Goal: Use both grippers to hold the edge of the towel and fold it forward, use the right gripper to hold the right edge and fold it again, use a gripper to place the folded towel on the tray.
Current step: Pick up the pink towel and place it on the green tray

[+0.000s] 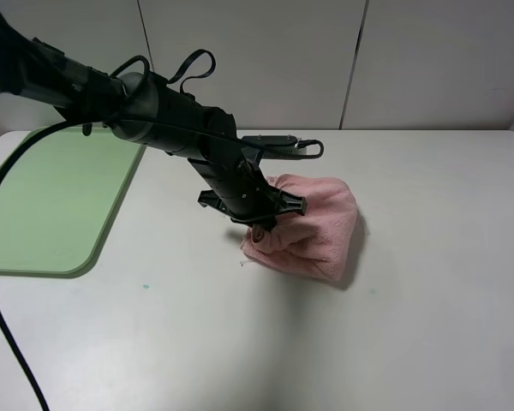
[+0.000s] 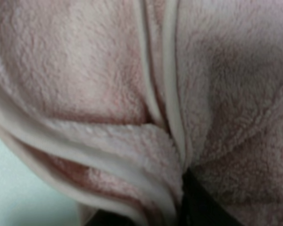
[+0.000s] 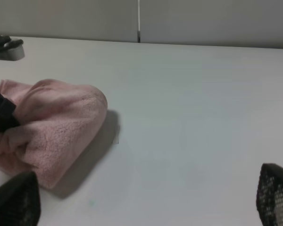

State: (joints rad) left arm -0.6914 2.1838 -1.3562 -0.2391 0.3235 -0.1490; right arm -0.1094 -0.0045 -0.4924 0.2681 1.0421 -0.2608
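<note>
Pink plush towel (image 1: 313,227) lay bunched in the left gripper (image 1: 261,224), whose jaws pinched its folds for carrying to the tray (image 1: 51,205). The right gripper (image 3: 141,200) stood open and empty beside it, well clear.

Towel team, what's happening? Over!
Left gripper pinching folded pink towel. Right gripper open, off to the side. Green tray waiting left; nothing between.

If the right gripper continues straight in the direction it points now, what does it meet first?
Probably nothing near: between the right gripper's wide-open fingers lies bare white table, then the far wall. The pink towel sits off to one side, though depth is unclear.
</note>
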